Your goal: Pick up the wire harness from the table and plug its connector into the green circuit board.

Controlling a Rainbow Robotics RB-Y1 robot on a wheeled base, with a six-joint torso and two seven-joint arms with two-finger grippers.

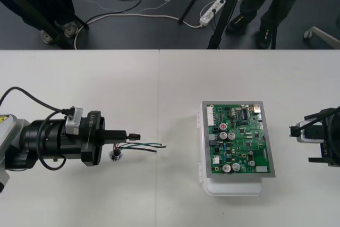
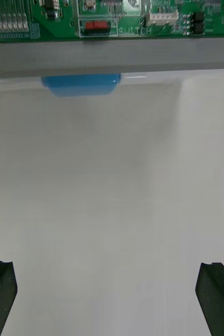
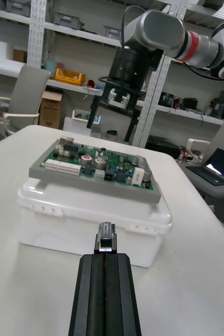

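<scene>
**Plug gripped, board not yet reached**
The left hand (image 1: 126, 135), pinched narrow, holds the wire harness (image 1: 144, 145) by its black plug (image 3: 105, 237), which points at the green circuit board (image 1: 240, 139) on its white base (image 1: 234, 187), well apart across the surface (image 1: 159, 89). This looks like the carry step, and next the plug must line up with a matching header. The right hand (image 1: 293, 131) hangs wide open near the board. Which header fits is hard to make out, but the metal socket (image 1: 115, 155) clears the surface.

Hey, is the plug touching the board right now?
Apart. The front view shows a wide stretch of table between the plug, pinched in the left gripper's shut fingers, and the board.
</scene>
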